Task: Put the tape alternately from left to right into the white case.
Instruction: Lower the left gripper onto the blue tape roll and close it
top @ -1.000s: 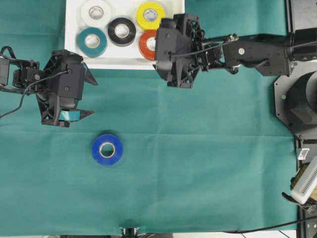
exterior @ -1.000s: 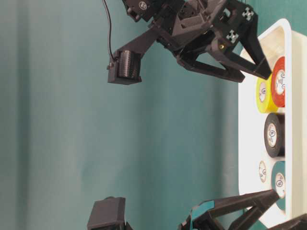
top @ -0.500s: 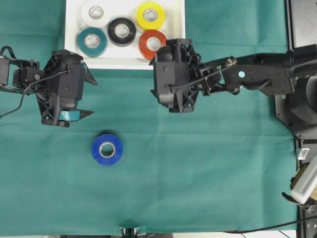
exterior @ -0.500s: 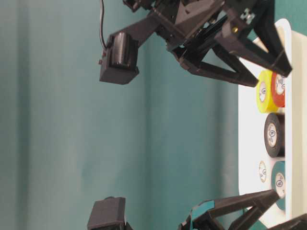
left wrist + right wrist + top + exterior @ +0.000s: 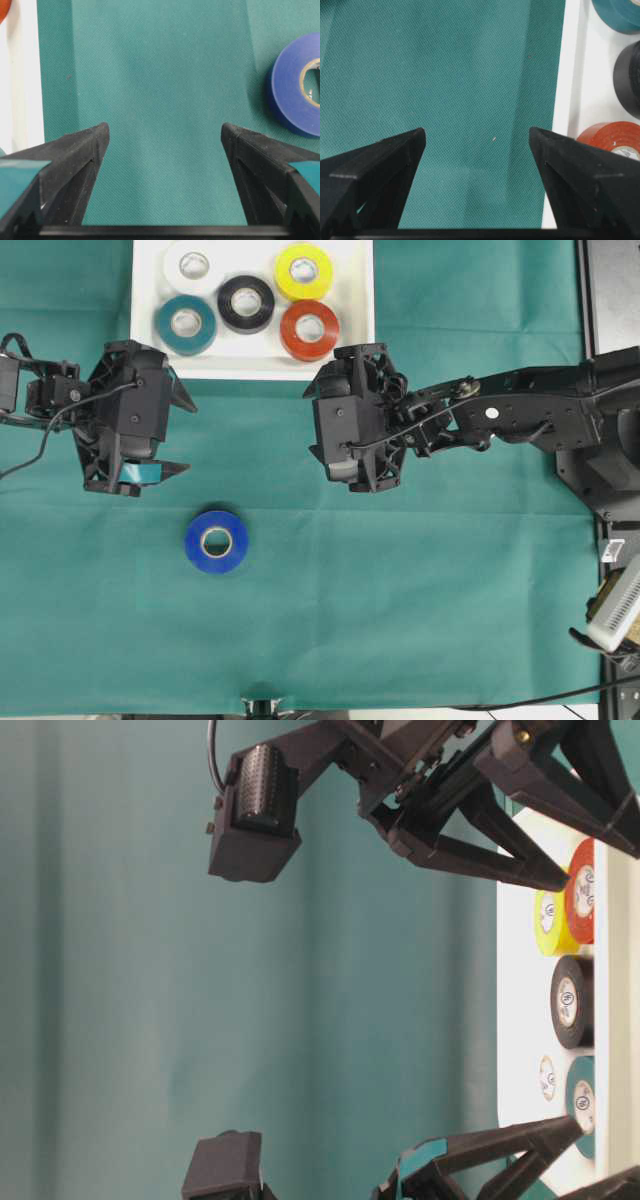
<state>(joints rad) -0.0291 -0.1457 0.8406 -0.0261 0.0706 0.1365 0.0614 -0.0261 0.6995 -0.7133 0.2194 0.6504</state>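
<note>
The right end effector (image 5: 477, 137), jaws wide and empty, has left the white case (image 5: 230, 365).

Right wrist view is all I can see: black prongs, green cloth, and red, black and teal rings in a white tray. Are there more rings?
Observer: Yes, a yellow ring-shaped roll of tape and a white roll also lie in the shallow white plastic tray.
Operator: Any outside it?
Observer: One blue ring-shaped roll lies on the green cloth, apart from the tray.
Operator: Is anything holding it?
Observer: No. The left arm's black tool stands open near it, empty.
</note>
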